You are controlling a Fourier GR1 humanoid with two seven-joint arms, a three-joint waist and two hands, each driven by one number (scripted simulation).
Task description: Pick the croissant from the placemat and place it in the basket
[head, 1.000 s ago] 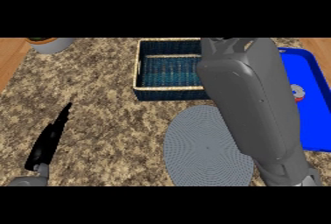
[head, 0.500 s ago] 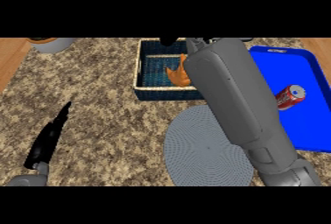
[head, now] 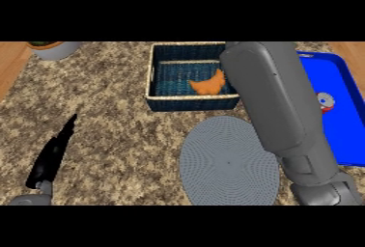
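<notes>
An orange, crescent-shaped croissant (head: pixel 209 84) lies inside the blue woven basket (head: pixel 191 102) above the round grey ribbed placemat (head: pixel 228 163); left robot hand (head: pixel 50 157) rests straight-fingered, empty, on the speckled stone table (head: pixel 114 125).

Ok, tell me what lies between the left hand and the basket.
In the head view, only bare speckled counter lies between the left hand and the basket. The croissant sits inside the basket.

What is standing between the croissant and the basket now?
Nothing visible does: the croissant already lies inside the basket, near its right side. The placemat is bare. The right forearm covers the basket's right edge, and its hand is out of view.
</notes>
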